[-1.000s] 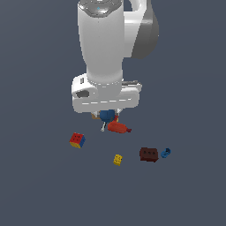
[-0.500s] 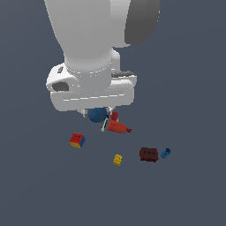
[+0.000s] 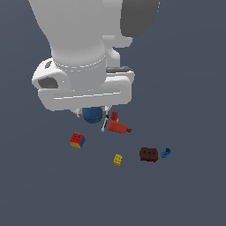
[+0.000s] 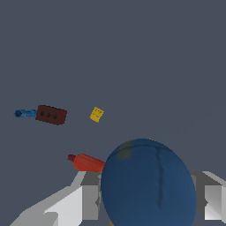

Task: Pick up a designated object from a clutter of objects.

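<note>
The gripper (image 4: 148, 198) is clamped on the dark-blue ball (image 4: 148, 183), one finger (image 4: 84, 201) pressed to each side, holding it above the grey floor. Just beside the ball lies the red tool-like piece (image 3: 117, 126). Farther out sit the multicoloured cube (image 3: 77, 140), the yellow brick (image 3: 117, 160), the dark-red brick (image 3: 148, 154) and a blue cup-like piece (image 3: 165, 152) beside it.

Below me I see a flat floor (image 3: 190, 66), dark slate-grey, one even shade across both views.
</note>
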`<state>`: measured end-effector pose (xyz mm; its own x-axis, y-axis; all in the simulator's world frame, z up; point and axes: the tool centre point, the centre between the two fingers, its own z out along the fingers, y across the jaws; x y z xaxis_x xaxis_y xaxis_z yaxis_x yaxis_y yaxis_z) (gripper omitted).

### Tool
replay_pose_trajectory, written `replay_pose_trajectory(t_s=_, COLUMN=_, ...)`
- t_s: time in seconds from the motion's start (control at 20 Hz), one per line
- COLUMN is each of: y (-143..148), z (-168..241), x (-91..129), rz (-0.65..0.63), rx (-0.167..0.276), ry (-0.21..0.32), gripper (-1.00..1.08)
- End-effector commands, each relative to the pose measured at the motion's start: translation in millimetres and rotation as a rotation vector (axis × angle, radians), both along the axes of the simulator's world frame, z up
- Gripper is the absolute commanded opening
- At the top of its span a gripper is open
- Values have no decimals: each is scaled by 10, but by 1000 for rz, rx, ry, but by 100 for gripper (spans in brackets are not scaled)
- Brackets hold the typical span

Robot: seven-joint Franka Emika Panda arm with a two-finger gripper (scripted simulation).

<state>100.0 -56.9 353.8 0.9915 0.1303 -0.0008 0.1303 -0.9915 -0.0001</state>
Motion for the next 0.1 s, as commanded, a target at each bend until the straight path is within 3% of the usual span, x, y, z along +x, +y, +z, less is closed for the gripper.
replay_pose_trajectory(t_s=0.0, y=-6, z=20, x=14, rz=0, rx=0, ry=-1, gripper=-100)
replay_pose_trajectory(t_s=0.05, y=-7, z=21, x=15, rz=0, rx=0, ry=-1, gripper=-100)
